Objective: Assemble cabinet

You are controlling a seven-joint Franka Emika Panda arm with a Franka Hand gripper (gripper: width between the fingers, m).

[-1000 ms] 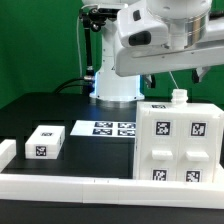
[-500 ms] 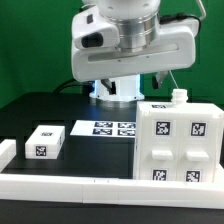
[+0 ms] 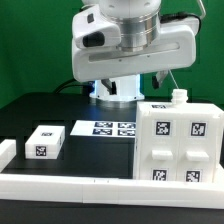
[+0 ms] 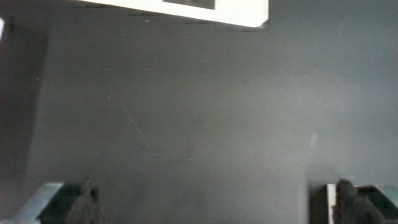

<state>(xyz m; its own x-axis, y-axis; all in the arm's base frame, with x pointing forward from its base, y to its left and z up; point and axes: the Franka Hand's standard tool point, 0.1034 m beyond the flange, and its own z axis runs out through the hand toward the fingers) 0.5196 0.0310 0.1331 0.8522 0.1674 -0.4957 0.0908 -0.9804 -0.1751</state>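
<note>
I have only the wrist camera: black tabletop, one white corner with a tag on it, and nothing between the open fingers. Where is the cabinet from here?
Observer: The cabinet stands upright on the table at the exterior view's right, near the front. It is outside your picture.
Operator: Then what is the white corner I see?
Observer: That is the marker board. It lies flat on the table to the exterior view's left of the cabinet, under the arm.
Operator: Are there any loose parts I'm missing?
Observer: Yes, a small white block with tags lies further to the exterior view's left, beyond the marker board.
</note>
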